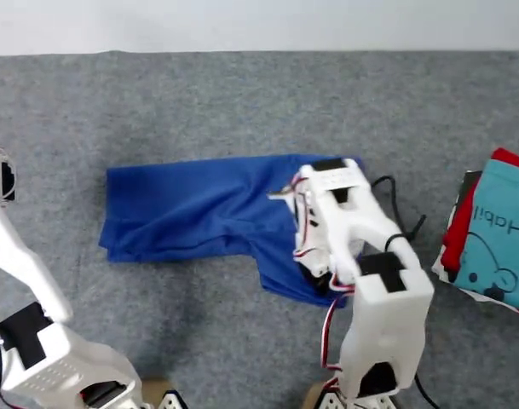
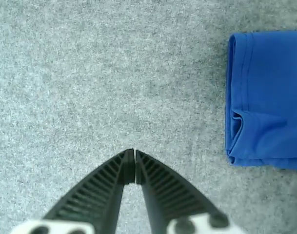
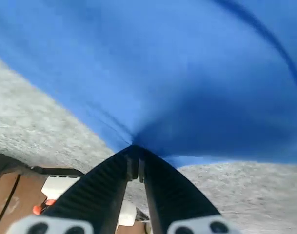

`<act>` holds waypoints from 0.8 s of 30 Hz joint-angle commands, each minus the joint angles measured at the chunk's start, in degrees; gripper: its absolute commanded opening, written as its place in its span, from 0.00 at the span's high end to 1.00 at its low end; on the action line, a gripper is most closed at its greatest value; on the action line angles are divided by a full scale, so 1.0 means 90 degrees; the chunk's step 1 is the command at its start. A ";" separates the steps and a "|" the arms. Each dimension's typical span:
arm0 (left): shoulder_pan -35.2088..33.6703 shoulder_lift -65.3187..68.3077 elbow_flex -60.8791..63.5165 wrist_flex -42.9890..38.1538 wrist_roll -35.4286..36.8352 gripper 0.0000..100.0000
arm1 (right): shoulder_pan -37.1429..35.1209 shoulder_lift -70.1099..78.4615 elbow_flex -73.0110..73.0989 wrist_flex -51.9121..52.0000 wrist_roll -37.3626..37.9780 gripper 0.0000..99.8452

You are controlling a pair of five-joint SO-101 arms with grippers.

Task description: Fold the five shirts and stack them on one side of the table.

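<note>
A blue shirt [image 1: 191, 209] lies partly folded across the middle of the grey felt table [image 1: 242, 94]. My right arm [image 1: 361, 256] stands over the shirt's right end. In the right wrist view my right gripper [image 3: 135, 148] is shut on an edge of the blue shirt [image 3: 163, 73], and the cloth stretches away from the fingertips. My left gripper [image 2: 134, 152] is shut on nothing above bare felt, with the blue shirt's [image 2: 267, 97] folded left edge a short way off. A stack of folded shirts [image 1: 498, 239], teal on top of red, sits at the right edge.
The left arm [image 1: 20, 256] rises along the table's left edge. The arm bases and cables stand at the front edge. Bare felt lies behind and to the left of the blue shirt. A white wall [image 1: 259, 21] runs along the back.
</note>
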 commanded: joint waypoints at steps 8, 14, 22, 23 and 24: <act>0.0000 -0.0303 -0.0015 0.0098 0.0039 0.99 | 0.0806 -0.0015 -0.0313 0.0835 0.0332 0.99; 0.0000 -0.0293 -0.0005 0.0098 0.0039 0.99 | 0.0523 -0.0689 -0.1182 0.1050 0.0283 0.99; 0.0010 -0.0293 -0.0005 0.0098 0.0039 0.99 | -0.0757 -0.0669 -0.1455 0.0728 0.0254 0.99; 0.0010 -0.0293 -0.0005 0.0098 0.0039 0.99 | -0.0796 -0.0484 -0.1426 0.0591 0.0176 0.99; 0.0010 -0.0293 -0.0005 0.0098 0.0039 0.99 | -0.0777 -0.0278 -0.1426 0.0464 0.0088 0.99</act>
